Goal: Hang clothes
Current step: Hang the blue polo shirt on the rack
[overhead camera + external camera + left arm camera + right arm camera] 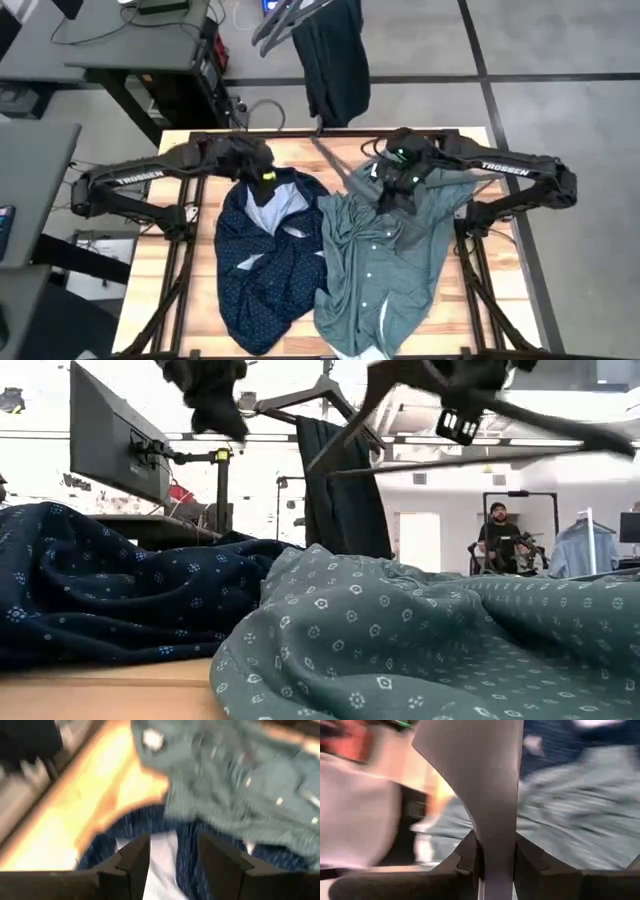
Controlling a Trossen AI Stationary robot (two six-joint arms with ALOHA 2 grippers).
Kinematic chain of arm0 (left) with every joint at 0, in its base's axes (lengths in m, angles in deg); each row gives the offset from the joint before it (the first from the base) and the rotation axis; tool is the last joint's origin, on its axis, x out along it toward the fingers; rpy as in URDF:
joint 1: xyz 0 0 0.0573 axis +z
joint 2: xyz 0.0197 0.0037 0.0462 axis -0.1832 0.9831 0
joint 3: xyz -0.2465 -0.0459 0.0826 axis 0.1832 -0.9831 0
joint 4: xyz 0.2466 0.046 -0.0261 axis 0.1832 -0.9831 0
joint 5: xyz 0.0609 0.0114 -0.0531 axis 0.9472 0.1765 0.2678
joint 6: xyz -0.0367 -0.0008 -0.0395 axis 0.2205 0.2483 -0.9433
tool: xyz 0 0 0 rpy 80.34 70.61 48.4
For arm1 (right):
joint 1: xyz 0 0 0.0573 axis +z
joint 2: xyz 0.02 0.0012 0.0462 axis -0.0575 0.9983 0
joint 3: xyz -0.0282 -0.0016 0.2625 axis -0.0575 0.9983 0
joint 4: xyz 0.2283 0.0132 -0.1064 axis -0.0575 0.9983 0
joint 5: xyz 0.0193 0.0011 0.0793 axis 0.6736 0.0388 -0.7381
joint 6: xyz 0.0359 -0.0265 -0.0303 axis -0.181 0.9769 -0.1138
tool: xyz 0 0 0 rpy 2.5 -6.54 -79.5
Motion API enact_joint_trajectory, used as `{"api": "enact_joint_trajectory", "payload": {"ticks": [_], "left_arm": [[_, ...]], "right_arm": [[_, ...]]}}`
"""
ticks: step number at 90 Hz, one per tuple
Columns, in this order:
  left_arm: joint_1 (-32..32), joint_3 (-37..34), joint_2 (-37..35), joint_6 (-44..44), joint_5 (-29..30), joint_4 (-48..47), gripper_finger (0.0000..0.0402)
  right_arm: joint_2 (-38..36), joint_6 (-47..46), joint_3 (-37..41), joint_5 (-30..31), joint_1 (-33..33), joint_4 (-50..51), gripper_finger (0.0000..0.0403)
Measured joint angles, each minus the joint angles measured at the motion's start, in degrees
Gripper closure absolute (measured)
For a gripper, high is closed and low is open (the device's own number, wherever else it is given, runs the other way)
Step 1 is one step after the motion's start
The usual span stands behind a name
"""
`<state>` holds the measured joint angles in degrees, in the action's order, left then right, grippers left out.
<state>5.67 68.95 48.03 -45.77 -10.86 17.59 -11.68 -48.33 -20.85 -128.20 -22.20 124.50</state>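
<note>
Entered on the pale wooden slatted surface [160,290]: a navy cotton shirt with tiny white dots [268,268], laid flat at the left, collar toward 12 o'clock, hem toward 6; a teal-green patterned button-up collared shirt [385,270], laid flat just beside it at the right, edges touching along the middle, long axis likewise 12 to 6. Long dark charcoal jeans [335,60] are seen hung beyond the surface's 12 o'clock edge, below grey hangers. The left end effector [262,172] is held over the navy shirt's open collar, fingers [134,862] apart and empty, the pale inner collar lying directly ahead of them. The right end effector [395,178] is held above the teal shirt's collar end, clamped on a grey plastic hanger [487,795], whose arms are seen in the low view well above the cloth. Judged: the teal shirt lies below the hanger toward 6 o'clock, nearer the right arm; the hanger would need lining up across the shoulders, at right angles to the shirt's long axis.
</note>
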Motion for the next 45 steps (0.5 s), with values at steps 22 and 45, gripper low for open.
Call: {"api": "enact_joint_trajectory", "payload": {"ticks": [22, 45], "left_arm": [[0.0, 8.0, 0.4, 9.7, 0.0, 1.7, 0.0251], [0.0, 8.2, 6.2, 12.5, -6.2, 5.4, 0.0251]], "right_arm": [[0.3, -5.4, 0.0, -8.6, 0.2, -8.7, 0.0343], [0.3, -6.1, 0.0, -9.1, 1.7, -10.0, 0.0343]]}}
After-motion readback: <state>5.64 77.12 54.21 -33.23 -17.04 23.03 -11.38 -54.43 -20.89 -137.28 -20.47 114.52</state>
